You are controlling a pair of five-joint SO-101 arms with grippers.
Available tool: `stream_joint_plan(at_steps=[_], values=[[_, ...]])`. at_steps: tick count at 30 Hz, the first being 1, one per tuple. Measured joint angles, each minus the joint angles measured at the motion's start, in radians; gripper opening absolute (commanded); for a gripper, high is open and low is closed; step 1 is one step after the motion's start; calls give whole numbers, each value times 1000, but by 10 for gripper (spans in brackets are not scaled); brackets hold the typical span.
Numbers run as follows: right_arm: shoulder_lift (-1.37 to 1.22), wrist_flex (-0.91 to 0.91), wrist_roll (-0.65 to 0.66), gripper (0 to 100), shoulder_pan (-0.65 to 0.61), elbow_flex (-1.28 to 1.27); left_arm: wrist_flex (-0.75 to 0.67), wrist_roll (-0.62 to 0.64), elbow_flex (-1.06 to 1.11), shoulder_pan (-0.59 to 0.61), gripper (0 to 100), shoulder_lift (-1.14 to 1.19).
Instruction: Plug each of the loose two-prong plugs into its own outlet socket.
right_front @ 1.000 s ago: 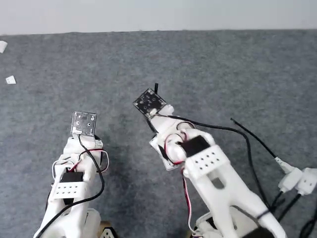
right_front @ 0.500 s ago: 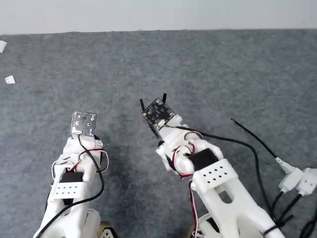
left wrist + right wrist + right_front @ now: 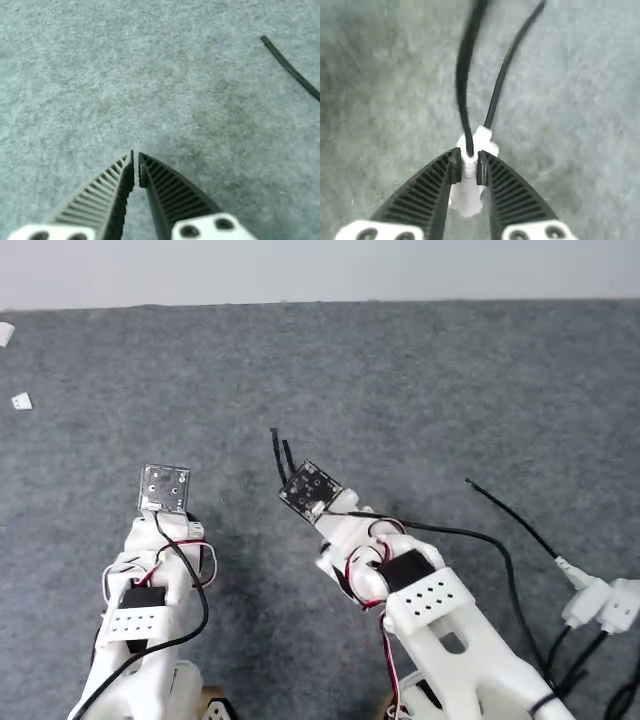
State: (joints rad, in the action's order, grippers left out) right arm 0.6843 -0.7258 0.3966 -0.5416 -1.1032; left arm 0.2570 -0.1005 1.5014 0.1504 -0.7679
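Noted one white plug point(image 3: 468, 172) pinched at the tips of the right gripper point(image 3: 468, 154). Traced one black strand point(image 3: 502, 75) running from its far end and another from a second white connector just behind it. Found the same strands point(image 3: 277, 452) in the high view, poking out on the far side of the right arm's wrist, so placed the plug about mid-table, just right of the left arm. Cannot tell whether lifted clear of the grey carpet point(image 3: 450, 380) or resting on it.

Judged jaws nearly closed, parted only by the plug's narrow body, with ribbed pads point(image 3: 432, 192) pressed on both its sides. Rated the hold centred, with the plug roughly in line with the fingers.

Logged two white connector bodies point(image 3: 590, 600) on black cables point(image 3: 505, 530) at the near right edge, well apart from the held plug. Took them for sockets, one with a plug in it.

Judged the task early: one plug in hand, another already plugged in. Left to do: carrying, lining up the prongs, pushing home, then the same for each remaining plug.

Logged left gripper point(image 3: 135, 155) at near left, jaws closed tip to tip but for a hairline gap, holding nothing, hanging over bare carpet. Spotted a loose black cable end point(image 3: 287, 62) lying on the carpet beyond it, untouched.
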Motion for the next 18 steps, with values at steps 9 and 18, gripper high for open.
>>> stream_joint_plan(at_steps=[9, 18], values=[[2, 103, 23, 8, -3, -37, 0, 0, 0, 3, 12, 0], [2, 12, -26, 8, -5, 75, 130, 6, -60, 3, 13, 3]])
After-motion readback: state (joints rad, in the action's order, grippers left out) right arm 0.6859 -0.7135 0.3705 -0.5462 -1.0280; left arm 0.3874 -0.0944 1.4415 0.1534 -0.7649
